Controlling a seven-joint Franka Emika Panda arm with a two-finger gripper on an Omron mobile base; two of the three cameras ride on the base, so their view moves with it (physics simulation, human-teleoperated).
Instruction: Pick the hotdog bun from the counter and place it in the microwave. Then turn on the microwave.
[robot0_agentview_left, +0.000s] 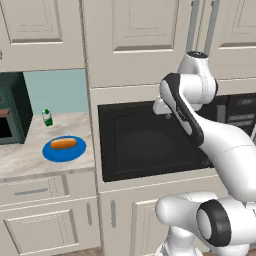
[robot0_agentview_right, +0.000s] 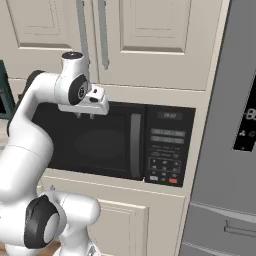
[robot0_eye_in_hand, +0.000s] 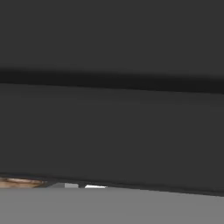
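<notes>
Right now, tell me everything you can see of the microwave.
The microwave is a large black box built into cream cabinets, beside the counter. Its dark glass door is shut, with a vertical grey handle at the door's right edge. Right of that sits a button panel with a small display, rows of grey buttons and one red button at the bottom. The gripper hangs in front of the door's upper middle; contact cannot be judged.

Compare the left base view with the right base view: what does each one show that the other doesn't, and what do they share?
Left base view: the hotdog bun lying on a blue plate on the counter, a small green bottle behind it, and a dark green appliance at the far left.

Right base view: the microwave's handle and button panel, plus a grey fridge to the right.

Both: the closed microwave, the cream cabinets above, and the arm with its tool near the door's top.
</notes>
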